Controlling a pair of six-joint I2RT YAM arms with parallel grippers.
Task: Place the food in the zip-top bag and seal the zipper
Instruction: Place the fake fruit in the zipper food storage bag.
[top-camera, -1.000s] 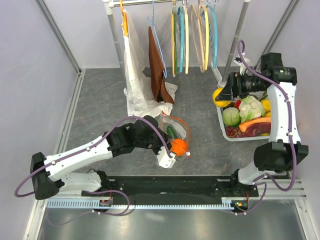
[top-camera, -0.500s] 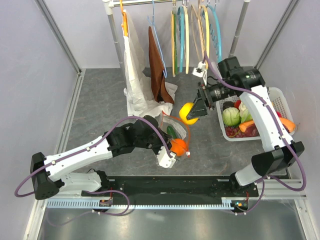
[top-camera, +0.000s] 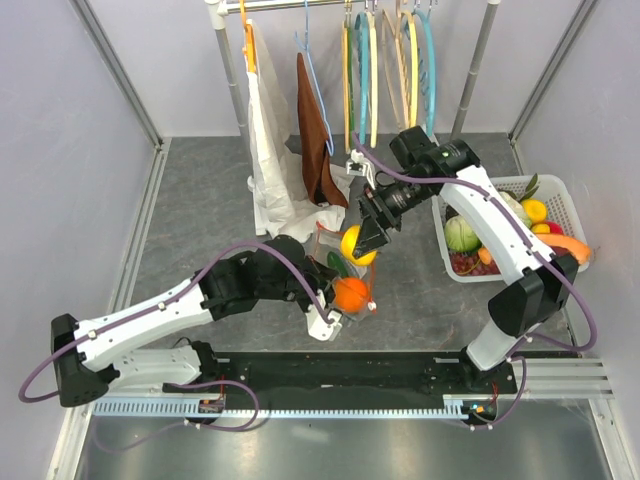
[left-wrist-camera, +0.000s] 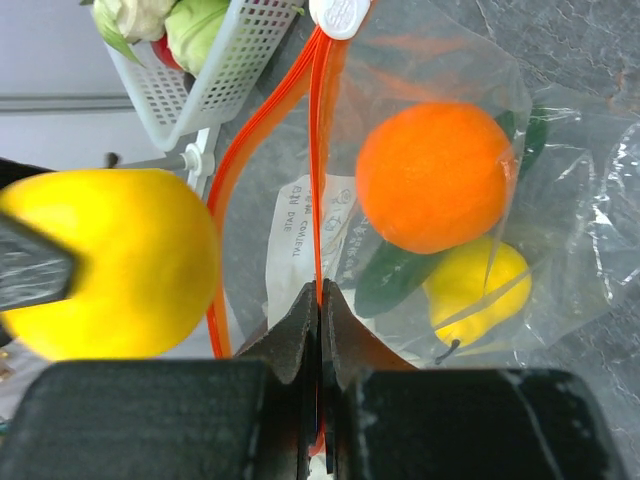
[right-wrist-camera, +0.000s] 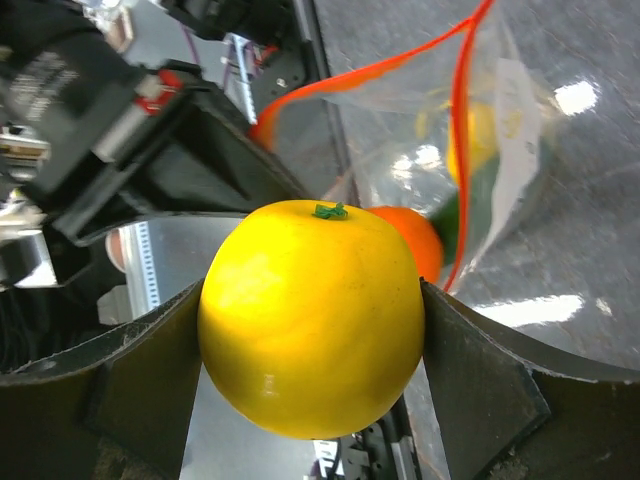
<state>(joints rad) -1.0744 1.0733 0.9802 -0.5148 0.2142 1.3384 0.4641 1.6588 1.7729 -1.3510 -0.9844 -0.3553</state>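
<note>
The clear zip-top bag (top-camera: 352, 268) stands on the grey table with its mouth open. My left gripper (left-wrist-camera: 320, 292) is shut on the orange-red zipper (left-wrist-camera: 318, 180) at one end of the mouth. Inside the bag lie a round orange (left-wrist-camera: 435, 175), a dark green cucumber (left-wrist-camera: 393, 282) and a small yellow fruit (left-wrist-camera: 482, 290). My right gripper (right-wrist-camera: 312, 320) is shut on a large round yellow fruit (right-wrist-camera: 312, 318). It holds that yellow fruit (top-camera: 356, 245) right over the open mouth of the bag (right-wrist-camera: 510, 110).
A white slatted basket (top-camera: 556, 184) at the right holds a pale green cabbage (top-camera: 462, 235) and other toy food. Behind the bag a rack carries coloured hangers (top-camera: 390, 70), a white garment (top-camera: 268, 150) and a brown one (top-camera: 315, 130).
My right arm has swung left from the basket with the yellow fruit, down to the bag's mouth. My left gripper keeps its hold on the zipper and has shifted slightly.
</note>
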